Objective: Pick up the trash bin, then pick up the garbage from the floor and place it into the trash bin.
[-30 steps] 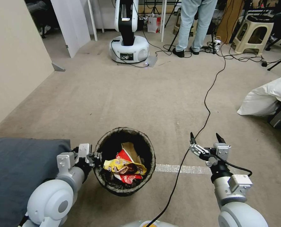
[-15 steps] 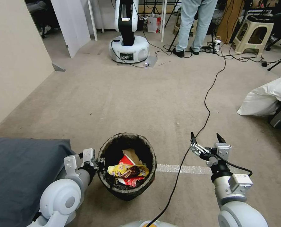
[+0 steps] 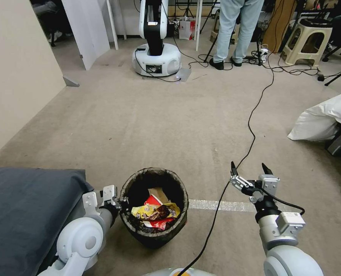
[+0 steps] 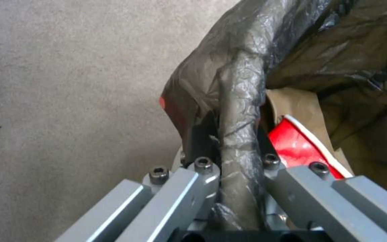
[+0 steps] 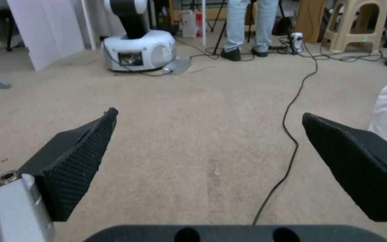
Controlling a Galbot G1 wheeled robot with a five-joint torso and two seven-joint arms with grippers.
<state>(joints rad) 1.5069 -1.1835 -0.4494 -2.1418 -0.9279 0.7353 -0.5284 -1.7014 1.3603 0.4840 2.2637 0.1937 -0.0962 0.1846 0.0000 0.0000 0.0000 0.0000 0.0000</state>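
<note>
The trash bin [image 3: 140,228], lined with a dark bag, is near the floor at the lower centre of the head view. My left gripper [image 3: 120,202] is shut on its rim at the left side. In the left wrist view the bag-covered rim [image 4: 240,111] runs between the fingers [image 4: 202,168]. Inside the trash bin lies garbage: a yellow packet [image 3: 141,211], red wrappers [image 3: 152,200] and a tan paper bag [image 3: 158,192]. My right gripper [image 3: 249,170] hangs open over bare carpet to the right of the bin, its black pads [image 5: 79,161] wide apart with nothing between them.
A dark grey cushion [image 3: 21,214] lies at the lower left. A black cable [image 3: 251,130] runs across the carpet past my right gripper. A white pillow [image 3: 323,117] sits at the right. Another robot's base [image 3: 157,57], a person's legs and a stool [image 3: 308,40] stand at the back.
My left gripper and the trash bin it holds have moved down and a little to the right, closer to my body. The right gripper has stayed where it was.
</note>
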